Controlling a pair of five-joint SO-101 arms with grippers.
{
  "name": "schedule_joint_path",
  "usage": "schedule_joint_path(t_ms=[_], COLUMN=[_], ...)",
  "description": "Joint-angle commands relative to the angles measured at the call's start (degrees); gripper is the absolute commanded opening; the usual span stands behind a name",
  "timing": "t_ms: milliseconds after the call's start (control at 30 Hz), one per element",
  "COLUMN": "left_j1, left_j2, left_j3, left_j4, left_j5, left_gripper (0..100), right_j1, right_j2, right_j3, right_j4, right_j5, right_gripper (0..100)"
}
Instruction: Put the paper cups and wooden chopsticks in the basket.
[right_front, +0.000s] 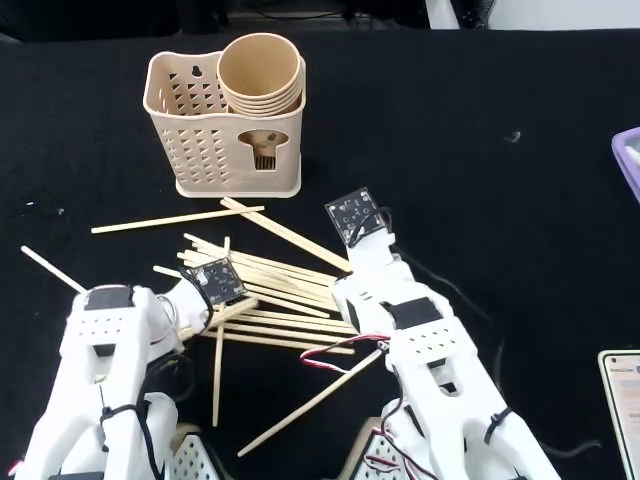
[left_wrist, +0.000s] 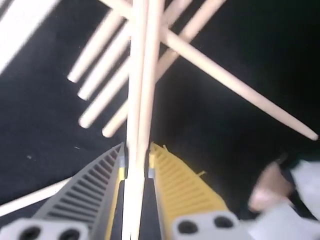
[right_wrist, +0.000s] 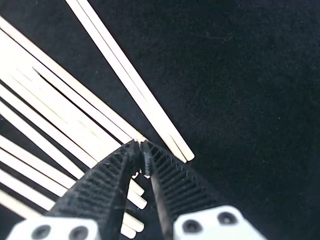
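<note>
A beige slotted basket (right_front: 205, 135) stands at the back of the black table with a stack of paper cups (right_front: 260, 70) inside it. Wooden chopsticks (right_front: 280, 290) lie scattered in a loose pile in front of it. At the pile's left end, my left gripper (right_front: 232, 308) (left_wrist: 136, 146) is shut on a pair of chopsticks (left_wrist: 142, 75) that runs straight out between its grey and yellow fingers. My right gripper (right_front: 343, 272) (right_wrist: 140, 146) is shut, its black tips low over the pile's right end, beside the end of a diagonal chopstick pair (right_wrist: 135, 90).
Stray chopsticks lie apart from the pile: one (right_front: 175, 220) near the basket, one (right_front: 50, 268) at the far left, one (right_front: 305, 405) between the arm bases. A purple object (right_front: 630, 160) and a card (right_front: 625, 395) sit at the right edge.
</note>
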Motion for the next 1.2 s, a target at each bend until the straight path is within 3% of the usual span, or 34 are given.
schedule_joint_path(t_ms=[0,233,533,633,767,833,1033,1167], left_j1=[-0.7,-5.0,-22.6,-23.2,-23.1,-20.8,-6.7,-3.0], left_j2=[-0.5,-0.5,-0.5,-1.0,-4.7,-7.6,-10.5,-7.8], left_j3=[-11.0,-27.7,-45.5,-48.7,-49.0,-48.7,-48.7,-48.7], left_j4=[12.7,27.9,30.1,25.1,8.9,3.0,-11.9,-23.6], left_j5=[0.1,0.3,3.0,18.7,48.3,58.7,73.4,82.7], left_gripper=[3,3,3,3,3,3,3,3], right_j1=[0.6,0.6,0.6,0.6,0.6,0.6,0.6,0.6], right_j2=[-1.5,-1.5,-1.5,-1.5,-1.5,-1.5,-1.5,-1.5], right_j3=[-0.2,-0.2,-0.2,0.2,1.5,1.5,1.5,1.5], right_j4=[-1.2,-1.2,-1.4,-2.7,-4.8,-4.7,-4.7,-4.7], right_j5=[0.6,0.6,0.6,0.6,0.6,0.6,0.6,0.6], right_gripper=[1.5,1.5,1.5,1.5,1.5,1.5,1.5,1.5])
